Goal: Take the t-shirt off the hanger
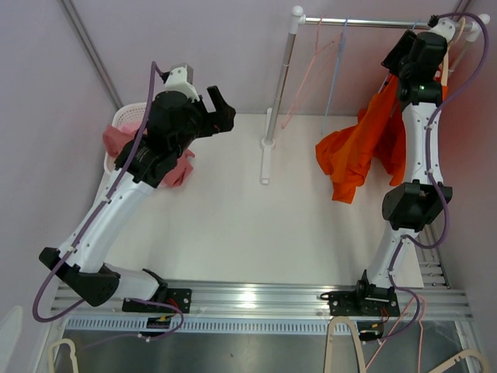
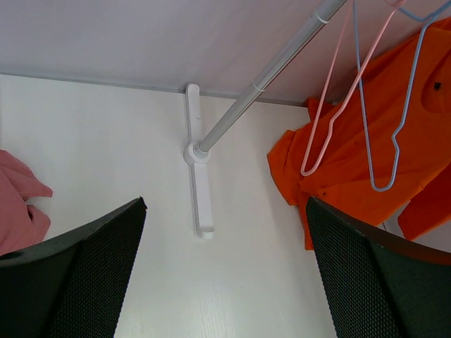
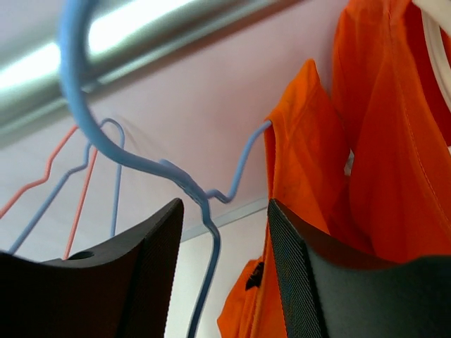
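Both gape empty: left gripper (image 2: 225,204) just left of the rack's pole, right gripper (image 3: 224,211) astride a blue hanger (image 3: 141,163). Orange t-shirt (image 1: 357,151), far right corner, looks soft, light; pinch its shoulder.

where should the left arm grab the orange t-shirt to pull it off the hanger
Pinch the bunched lower folds of the orange t-shirt, coming in from the left, open-table side with the left pincer. That part droops free below the rail. The top is crowded by the blue hanger and the right arm.
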You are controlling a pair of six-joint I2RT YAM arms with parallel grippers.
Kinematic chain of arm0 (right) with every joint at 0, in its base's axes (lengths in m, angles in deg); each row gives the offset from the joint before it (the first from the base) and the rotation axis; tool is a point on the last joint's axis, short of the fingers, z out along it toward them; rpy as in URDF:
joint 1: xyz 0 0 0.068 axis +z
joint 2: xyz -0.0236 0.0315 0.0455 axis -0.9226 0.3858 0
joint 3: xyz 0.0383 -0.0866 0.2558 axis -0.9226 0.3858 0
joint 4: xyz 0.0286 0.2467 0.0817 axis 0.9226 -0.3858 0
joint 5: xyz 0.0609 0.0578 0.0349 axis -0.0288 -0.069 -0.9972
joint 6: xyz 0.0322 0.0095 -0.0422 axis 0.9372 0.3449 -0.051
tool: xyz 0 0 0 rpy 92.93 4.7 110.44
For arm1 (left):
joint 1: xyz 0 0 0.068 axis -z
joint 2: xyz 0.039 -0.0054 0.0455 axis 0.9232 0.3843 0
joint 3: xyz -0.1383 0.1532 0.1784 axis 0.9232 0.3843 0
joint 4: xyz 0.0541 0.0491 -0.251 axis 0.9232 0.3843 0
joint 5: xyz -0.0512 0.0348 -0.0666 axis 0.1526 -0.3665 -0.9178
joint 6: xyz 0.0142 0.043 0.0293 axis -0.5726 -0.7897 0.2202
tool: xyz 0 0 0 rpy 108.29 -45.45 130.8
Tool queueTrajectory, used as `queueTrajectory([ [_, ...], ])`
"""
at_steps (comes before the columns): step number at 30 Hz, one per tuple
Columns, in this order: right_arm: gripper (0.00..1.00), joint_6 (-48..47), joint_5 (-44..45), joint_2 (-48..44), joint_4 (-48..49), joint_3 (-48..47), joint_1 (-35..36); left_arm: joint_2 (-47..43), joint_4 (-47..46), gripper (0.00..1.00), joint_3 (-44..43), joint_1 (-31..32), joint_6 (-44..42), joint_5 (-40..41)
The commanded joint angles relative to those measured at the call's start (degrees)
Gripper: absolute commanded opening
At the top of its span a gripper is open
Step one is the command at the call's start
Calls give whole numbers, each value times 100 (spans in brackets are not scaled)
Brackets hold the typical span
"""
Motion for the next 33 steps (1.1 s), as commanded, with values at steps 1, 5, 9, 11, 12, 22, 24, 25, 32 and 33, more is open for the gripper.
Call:
queueTrajectory([
  [1, 55, -216, 210, 102, 564, -353, 77, 127, -278, 100, -236, 117, -176, 86],
  [5, 38, -409, 507, 260, 530, -634, 191, 250, -375, 99, -297, 144, -193, 16],
  [9, 7, -708, 851, 383, 451, -845, 332, 373, -358, 100, -394, 170, -229, -20],
  [11, 0, -743, 851, 392, 459, -837, 358, 391, -349, 99, -368, 179, -246, -20],
  [12, 0, -743, 842, 383, 459, -828, 358, 400, -358, 99, -351, 179, -246, -28],
  [22, 0, -770, 61, 6, 609, -872, 613, 172, -814, 100, 9, 363, -448, 84],
  [24, 0, -726, -167, -117, 504, -846, 613, -160, -1425, 100, 413, 644, -720, 383],
  [25, 0, -717, -386, -274, 486, -750, 683, -293, -1726, 99, 936, 766, -869, 689],
  [32, 0, -796, -388, -1180, 687, 199, 894, -787, -2951, 99, 1768, 1418, -1951, 386],
  [33, 0, -813, -371, -1216, 714, 226, 912, -778, -2898, 99, 1759, 1418, -1960, 333],
])
